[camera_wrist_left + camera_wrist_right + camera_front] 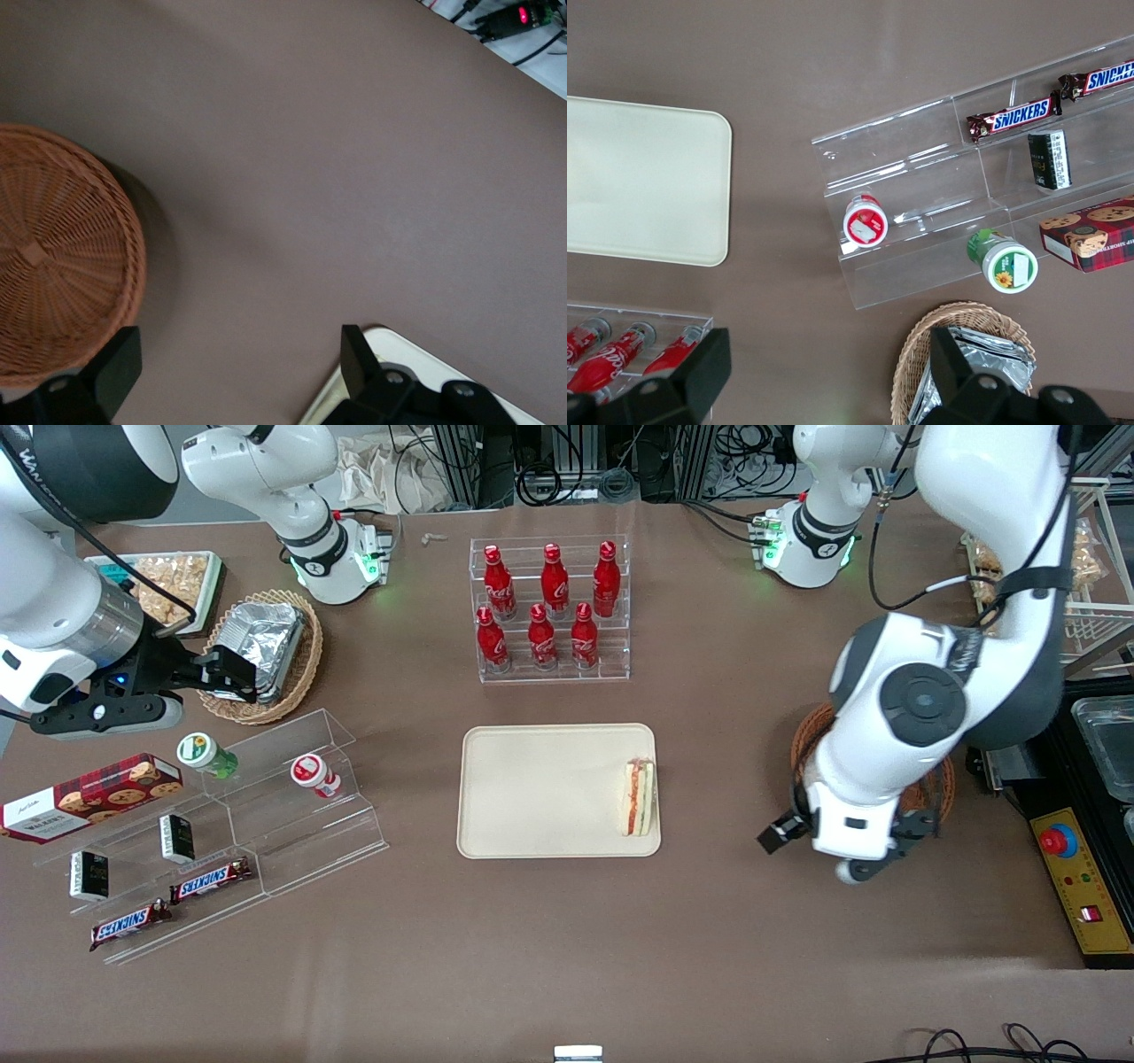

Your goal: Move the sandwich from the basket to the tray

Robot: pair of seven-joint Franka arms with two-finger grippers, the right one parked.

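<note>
The sandwich (640,797) is lying on the tray (540,797), right at the tray's edge toward the working arm's end of the bench (567,957), its red and green filling stripes facing up. The cream tray is sitting in the middle of the bench, nearer the front camera than the clear rack of red cola bottles (549,607).

The basket (941,793) is resting on the bench beside the tray, toward the working arm's end, and most of it is being covered by the arm. In the wrist view the reddish woven basket (53,257) is showing nothing inside, and a corner of the tray (390,350) is peeking in.

The left arm is folding down from above, its big white elbow joint bulging over the basket and its wrist pointing at the bench. The gripper (873,859) is hanging high between basket and tray, slightly nearer the camera than the basket. Its jaws are standing wide apart, holding nothing, with bare brown bench between the black fingers (359,359).
</note>
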